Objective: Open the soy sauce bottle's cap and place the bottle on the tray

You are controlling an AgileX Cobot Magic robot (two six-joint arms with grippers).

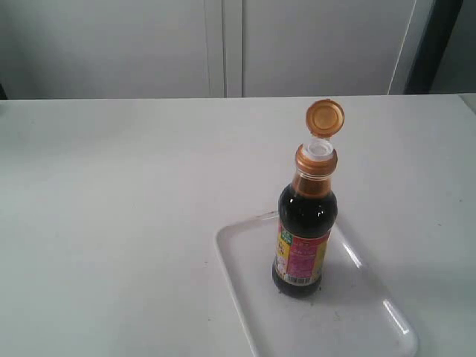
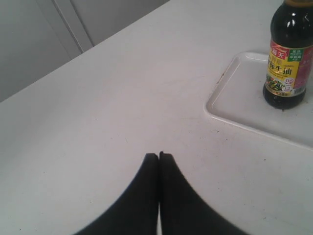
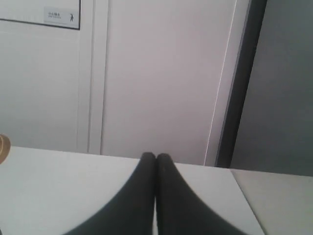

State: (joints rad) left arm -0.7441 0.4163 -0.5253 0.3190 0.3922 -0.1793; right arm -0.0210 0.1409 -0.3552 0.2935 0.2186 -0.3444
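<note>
Item count, all views
One soy sauce bottle (image 1: 303,234), one cap (image 1: 325,118), one tray (image 1: 245,297), one table (image 1: 111,208). Two grippers: left gripper (image 2: 159,157), right gripper (image 3: 156,157). One wall sign (image 3: 61,14), upper left of right wrist view.

White table (image 1: 111,223), translucent-white tray (image 1: 238,275) lying flat on it near the front edge

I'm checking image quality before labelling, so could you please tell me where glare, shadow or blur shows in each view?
Exterior view: bright glare streaks on the tray rim, highlights on the soy sauce bottle, a soft shadow at its base. Left wrist view: the label is sharp, while the shut left tool is a dark shape without detail. Right wrist view: the right tool is likewise dark, and the wall sign is too soft to read.
</note>
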